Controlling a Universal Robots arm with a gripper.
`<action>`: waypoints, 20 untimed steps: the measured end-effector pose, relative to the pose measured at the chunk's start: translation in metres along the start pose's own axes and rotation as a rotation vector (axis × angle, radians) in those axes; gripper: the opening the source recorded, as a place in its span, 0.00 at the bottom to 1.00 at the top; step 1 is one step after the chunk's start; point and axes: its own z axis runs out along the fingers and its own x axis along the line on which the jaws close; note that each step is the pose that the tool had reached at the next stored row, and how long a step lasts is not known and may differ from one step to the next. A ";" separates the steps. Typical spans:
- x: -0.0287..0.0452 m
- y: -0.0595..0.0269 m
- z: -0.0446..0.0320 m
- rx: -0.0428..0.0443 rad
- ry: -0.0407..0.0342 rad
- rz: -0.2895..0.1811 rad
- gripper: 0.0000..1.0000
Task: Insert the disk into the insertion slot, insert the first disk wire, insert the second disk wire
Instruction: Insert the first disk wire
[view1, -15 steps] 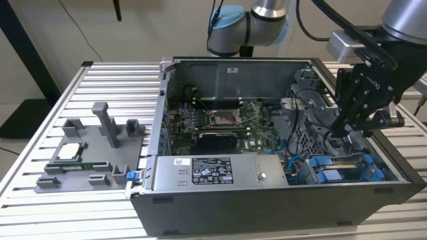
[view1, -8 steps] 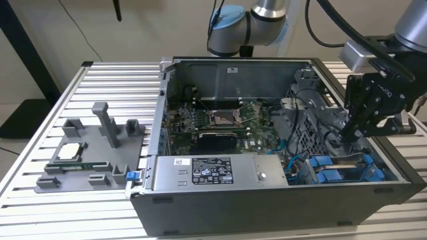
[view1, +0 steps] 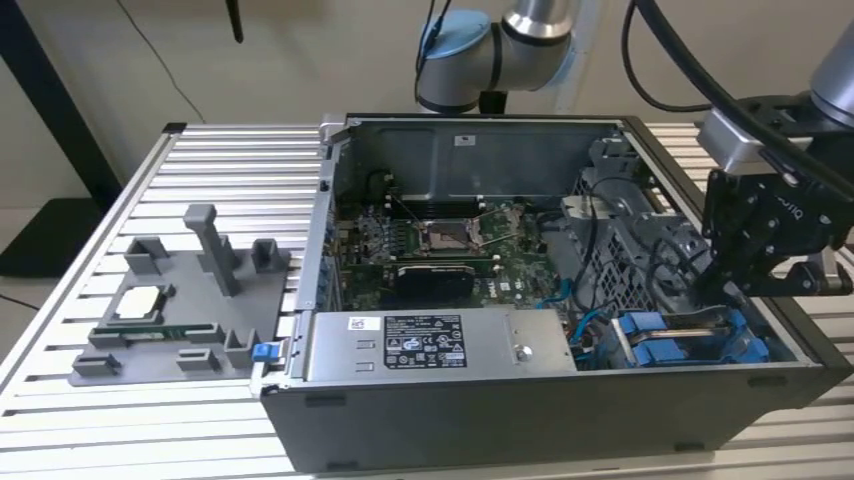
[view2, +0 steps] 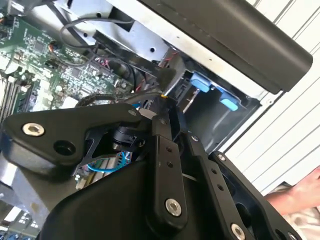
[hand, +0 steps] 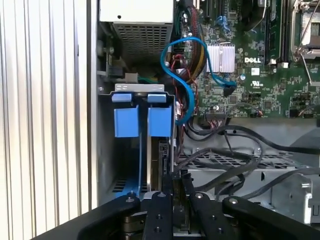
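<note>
My gripper (view1: 727, 292) hangs inside the open computer case, just above the insertion slot (view1: 694, 345) at the exterior view's right. In both wrist views its fingers (hand: 161, 205) are drawn together at the tips. They look shut on the end of a black disk wire (hand: 220, 162), which sweeps in from the case's cable bundle. The insertion slot (hand: 106, 150) is a grey metal bay with two blue tabs (hand: 126, 121). The disk (hand: 163, 160) sits edge-on in that bay on a blue carrier rail (hand: 140, 170). My gripper (view2: 162, 102) points almost straight down.
The grey power-supply box (view1: 441, 345) lies beside the bay, and the green motherboard (view1: 441, 240) sits behind it. A blue cable (hand: 175, 60) loops near the bay's mouth. A grey parts fixture (view1: 187, 300) stands on the slatted table. A person's hand (view2: 300, 195) is outside the case.
</note>
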 end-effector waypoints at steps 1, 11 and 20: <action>0.0026 -0.0005 0.0006 0.0000 0.0001 0.000 0.00; 0.0059 -0.0007 0.0052 0.0001 0.0001 0.000 0.00; 0.0058 -0.0007 0.0106 0.0065 0.0002 -0.005 0.00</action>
